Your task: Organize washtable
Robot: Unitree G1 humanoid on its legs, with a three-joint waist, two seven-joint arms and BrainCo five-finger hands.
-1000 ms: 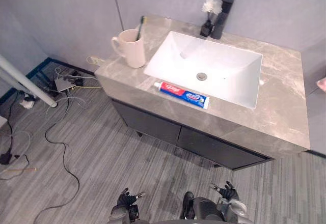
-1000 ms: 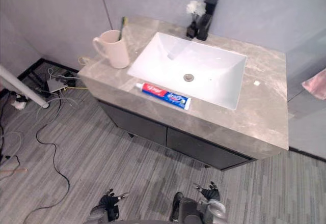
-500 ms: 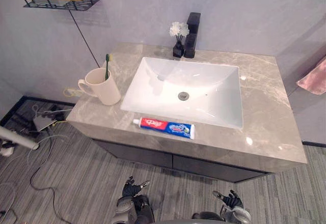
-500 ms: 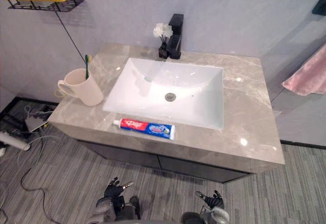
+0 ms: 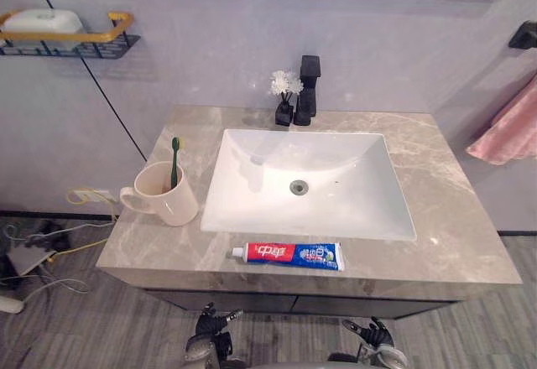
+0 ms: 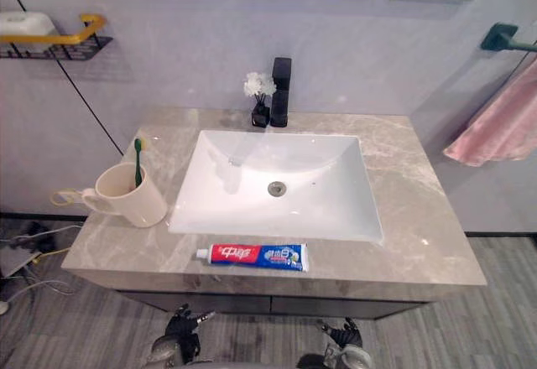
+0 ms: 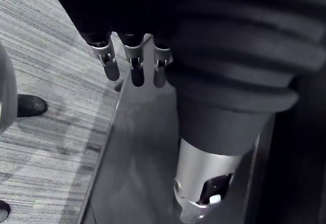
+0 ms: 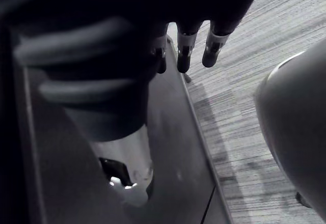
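Head view: my left hand (image 5: 212,327) and right hand (image 5: 374,335) hang below the front edge of the grey marble washtable (image 5: 470,235). Ahead between them, the red-and-blue toothpaste tube (image 5: 287,255) lies along that edge, print facing up. The cream mug (image 5: 164,203) with a green toothbrush (image 5: 174,158) stands beyond my left hand.

Left wrist view: fingers (image 7: 109,63) straight, empty, over striped grey floor (image 7: 41,56).

Right wrist view: fingers (image 8: 186,48) likewise relaxed, empty.

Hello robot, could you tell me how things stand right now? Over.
Left hand, right hand open, empty, low in front of countertop. Toothpaste lies flat before sink; toothbrush stands in mug, left of sink. Nothing blocking.
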